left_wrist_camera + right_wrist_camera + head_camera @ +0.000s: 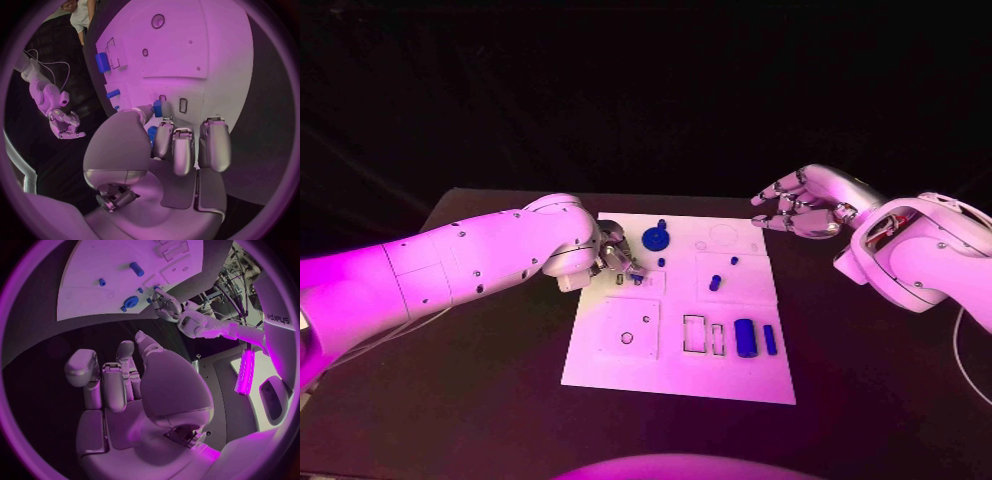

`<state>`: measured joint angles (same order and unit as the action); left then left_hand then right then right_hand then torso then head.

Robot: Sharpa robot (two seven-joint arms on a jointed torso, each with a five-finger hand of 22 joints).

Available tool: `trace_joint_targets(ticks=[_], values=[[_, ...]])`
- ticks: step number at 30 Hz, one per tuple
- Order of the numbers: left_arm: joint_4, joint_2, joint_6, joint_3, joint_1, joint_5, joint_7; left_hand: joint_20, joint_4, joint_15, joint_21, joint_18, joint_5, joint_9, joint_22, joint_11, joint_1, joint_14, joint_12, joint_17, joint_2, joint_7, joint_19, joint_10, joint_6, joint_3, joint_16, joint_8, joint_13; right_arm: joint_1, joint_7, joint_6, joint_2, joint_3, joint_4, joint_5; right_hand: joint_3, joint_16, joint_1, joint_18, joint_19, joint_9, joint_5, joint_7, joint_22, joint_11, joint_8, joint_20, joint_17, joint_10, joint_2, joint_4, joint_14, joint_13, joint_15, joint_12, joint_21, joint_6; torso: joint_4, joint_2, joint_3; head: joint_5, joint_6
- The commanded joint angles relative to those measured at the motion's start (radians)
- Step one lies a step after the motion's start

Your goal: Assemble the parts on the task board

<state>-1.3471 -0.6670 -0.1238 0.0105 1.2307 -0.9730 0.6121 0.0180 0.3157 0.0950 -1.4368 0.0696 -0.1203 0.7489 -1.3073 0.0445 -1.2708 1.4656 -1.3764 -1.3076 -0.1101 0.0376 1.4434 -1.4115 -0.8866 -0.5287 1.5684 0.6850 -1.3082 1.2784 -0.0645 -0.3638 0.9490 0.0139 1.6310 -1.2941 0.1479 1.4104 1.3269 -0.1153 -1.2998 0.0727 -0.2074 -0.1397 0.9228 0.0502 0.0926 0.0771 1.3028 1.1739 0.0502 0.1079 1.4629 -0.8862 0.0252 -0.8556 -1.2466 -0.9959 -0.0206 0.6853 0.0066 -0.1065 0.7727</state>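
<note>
Black table (pixel 473 400), white board (pixel 682 365) flat at its middle, near edge toward the robot, bare dark top on both sides of it

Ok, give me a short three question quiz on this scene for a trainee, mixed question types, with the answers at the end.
1. True or false: the right hand is holding a blue part.
2. Multiple choice: where is the left hand? A) off the table, B) over the left part of the white board, C) at the board's near edge.
3. Fill in: the round blue gear-like part lies near the board's ___ edge, seen from the robot.

Key: 1. False; it hovers beyond the board's far right corner, fingers curled, with nothing in them. 2. B; its fingertips are at a small blue part. 3. Far.
</note>
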Motion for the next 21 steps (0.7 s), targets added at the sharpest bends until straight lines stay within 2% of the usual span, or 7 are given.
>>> trace_joint_targets(ticks=[1, 6, 11, 21], values=[[-0.008, -0.007, 0.012, -0.001, 0.0, 0.011, -0.019, 0.001, -0.149, -0.001, 0.005, -0.015, -0.006, 0.005, -0.03, -0.005, 0.018, 0.105, -0.004, -0.263, -0.002, -0.008, 0.002, -0.006, -0.013, -0.159, 0.002, 0.002, -0.01, 0.0, -0.003, 0.014, -0.002, 0.001, -0.002, -0.01, 0.004, -0.004, 0.008, -0.005, 0.005, -0.001, -0.004, -0.002, -0.001, 0.0, 0.004, 0.001, 0.0, -0.005, 0.001, 0.002, 0.052, 0.001, 0.001, 0.005, 0.004, 0.005, 0.0002, 0.0, 0.0006, -0.002, 0.0], [-0.012, -0.014, 0.017, -0.001, 0.0, 0.011, -0.021, 0.001, -0.159, -0.001, 0.003, -0.016, -0.007, 0.009, -0.035, -0.004, 0.032, 0.105, -0.006, -0.263, -0.006, -0.009, 0.004, -0.008, -0.015, -0.177, 0.002, 0.002, -0.012, -0.001, -0.002, 0.016, -0.005, 0.001, -0.003, -0.01, 0.005, -0.005, 0.01, -0.005, 0.006, -0.001, -0.005, -0.002, -0.003, 0.0, 0.004, 0.001, -0.002, -0.006, 0.001, 0.001, 0.051, 0.002, 0.001, 0.006, 0.005, 0.005, -0.0003, 0.001, 0.0003, -0.005, 0.001], [-0.012, -0.014, -0.006, -0.001, 0.0, -0.007, -0.017, 0.001, -0.164, 0.0, 0.002, -0.016, -0.007, 0.011, -0.036, -0.004, 0.036, 0.105, -0.005, -0.263, -0.008, -0.009, 0.005, -0.008, -0.015, -0.183, 0.002, 0.002, -0.012, -0.001, -0.003, 0.018, -0.006, 0.002, -0.005, -0.009, 0.005, -0.005, 0.01, -0.005, 0.006, -0.001, -0.005, -0.002, -0.003, 0.0, 0.004, 0.001, -0.002, -0.006, 0.001, 0.001, 0.051, 0.002, 0.001, 0.006, 0.005, 0.005, -0.0017, 0.001, 0.0006, -0.007, 0.003], [-0.011, 0.006, -0.041, 0.0, 0.0, -0.091, -0.007, 0.0, -0.179, 0.0, 0.0, -0.017, -0.009, 0.014, -0.04, -0.004, 0.045, 0.105, -0.004, -0.263, -0.013, -0.009, 0.007, -0.008, -0.017, -0.199, 0.002, 0.001, -0.011, -0.001, -0.003, 0.022, -0.008, 0.002, -0.006, -0.009, 0.005, -0.005, 0.011, -0.005, 0.006, -0.001, -0.005, -0.002, -0.002, 0.001, 0.004, 0.001, -0.001, -0.005, 0.002, 0.001, 0.051, 0.002, 0.001, 0.006, 0.004, 0.005, -0.0024, 0.002, 0.0005, -0.007, 0.009]])
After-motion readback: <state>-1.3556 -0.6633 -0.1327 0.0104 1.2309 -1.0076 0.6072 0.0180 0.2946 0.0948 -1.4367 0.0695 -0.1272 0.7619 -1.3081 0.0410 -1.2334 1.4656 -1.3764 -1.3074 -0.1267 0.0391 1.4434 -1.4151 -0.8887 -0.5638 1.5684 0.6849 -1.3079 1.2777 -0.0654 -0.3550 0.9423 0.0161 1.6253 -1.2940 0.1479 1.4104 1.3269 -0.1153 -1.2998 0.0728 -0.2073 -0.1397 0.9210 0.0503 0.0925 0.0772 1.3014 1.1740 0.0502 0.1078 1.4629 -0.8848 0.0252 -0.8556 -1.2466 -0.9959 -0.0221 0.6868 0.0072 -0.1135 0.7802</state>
